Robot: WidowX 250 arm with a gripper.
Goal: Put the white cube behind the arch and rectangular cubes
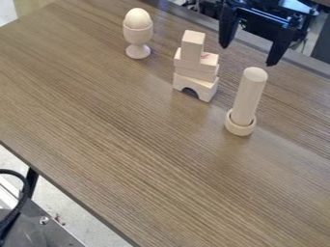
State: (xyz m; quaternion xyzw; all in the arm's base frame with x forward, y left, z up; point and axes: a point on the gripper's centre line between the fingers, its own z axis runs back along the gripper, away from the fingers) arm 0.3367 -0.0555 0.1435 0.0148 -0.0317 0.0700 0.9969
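Observation:
The black gripper is at the upper right, its two fingers spread wide with nothing between them, above the table's far edge. Left of it and nearer the camera stands a stack of pale wooden blocks. At the bottom is the arch, its opening facing the camera side. Rectangular blocks lie on the arch, slightly turned against each other. A small upright pale block, perhaps the white cube, stands on top of them.
An egg sits in a wooden cup left of the stack. To the right, a wooden cylinder stands upright in a round ring. The brown table has its near edge at the lower left.

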